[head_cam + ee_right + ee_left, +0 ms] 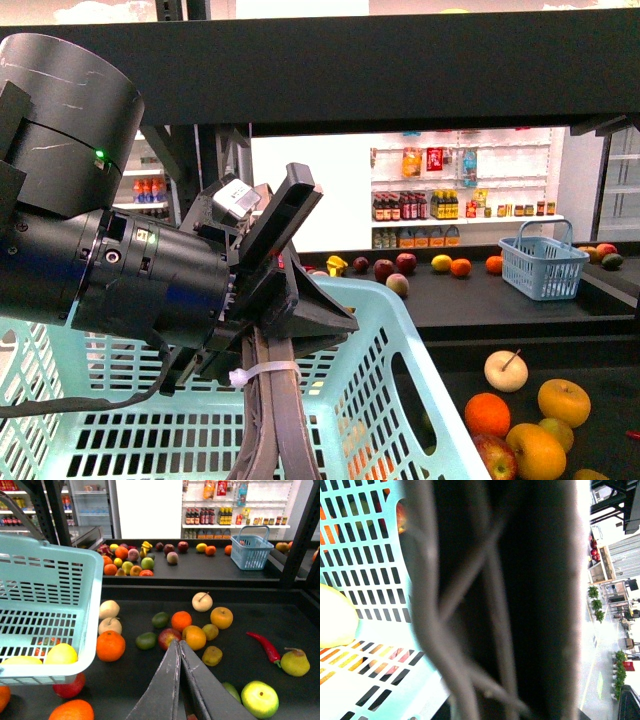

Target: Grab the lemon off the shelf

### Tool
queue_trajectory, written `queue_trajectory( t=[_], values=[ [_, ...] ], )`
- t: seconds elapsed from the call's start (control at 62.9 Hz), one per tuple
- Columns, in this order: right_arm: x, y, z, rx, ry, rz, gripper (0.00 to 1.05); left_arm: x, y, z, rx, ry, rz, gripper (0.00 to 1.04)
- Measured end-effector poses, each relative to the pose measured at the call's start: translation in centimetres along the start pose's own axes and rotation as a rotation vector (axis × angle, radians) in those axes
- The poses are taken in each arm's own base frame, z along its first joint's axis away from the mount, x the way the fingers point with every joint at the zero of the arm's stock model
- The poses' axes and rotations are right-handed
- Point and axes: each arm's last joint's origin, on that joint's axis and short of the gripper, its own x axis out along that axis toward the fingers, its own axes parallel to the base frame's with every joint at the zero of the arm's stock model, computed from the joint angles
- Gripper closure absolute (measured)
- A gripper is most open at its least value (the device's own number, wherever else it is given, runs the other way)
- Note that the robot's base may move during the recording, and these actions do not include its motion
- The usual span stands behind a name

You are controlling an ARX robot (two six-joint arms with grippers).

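Note:
My left gripper (268, 335) is shut on the grey basket handle (276, 420), holding the pale turquoise basket (400, 400) over the shelf. That handle (435, 605) fills the left wrist view. A bright yellow oval fruit, seemingly the lemon (61, 654), lies inside the basket (55, 565) and shows through its slotted wall. It appears again as a pale yellow lemon (335, 615) in the left wrist view. My right gripper (177, 642) is shut with nothing in it, above the shelf's dark lower deck (125, 680), to the basket's right.
Loose fruit covers the lower deck: oranges (110, 645), apples (170, 637), pears (202, 601), a red chili (265, 647), a green apple (259, 699). A small blue basket (251, 547) stands on the far deck. Black uprights (300, 535) frame the sides.

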Motion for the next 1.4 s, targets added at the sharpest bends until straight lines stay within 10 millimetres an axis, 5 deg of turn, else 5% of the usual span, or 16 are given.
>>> queue_trajectory(
  t=[0.859, 1.399],
  values=[
    [-0.1, -0.1, -2.1, -0.001, -0.01, 0.004, 0.97, 0.0, 0.0, 0.0, 0.002, -0.001, 0.001, 0.94],
    [-0.1, -0.1, -2.1, -0.001, -0.01, 0.004, 0.08, 0.0, 0.0, 0.0, 0.002, -0.001, 0.001, 0.94]
  ],
)
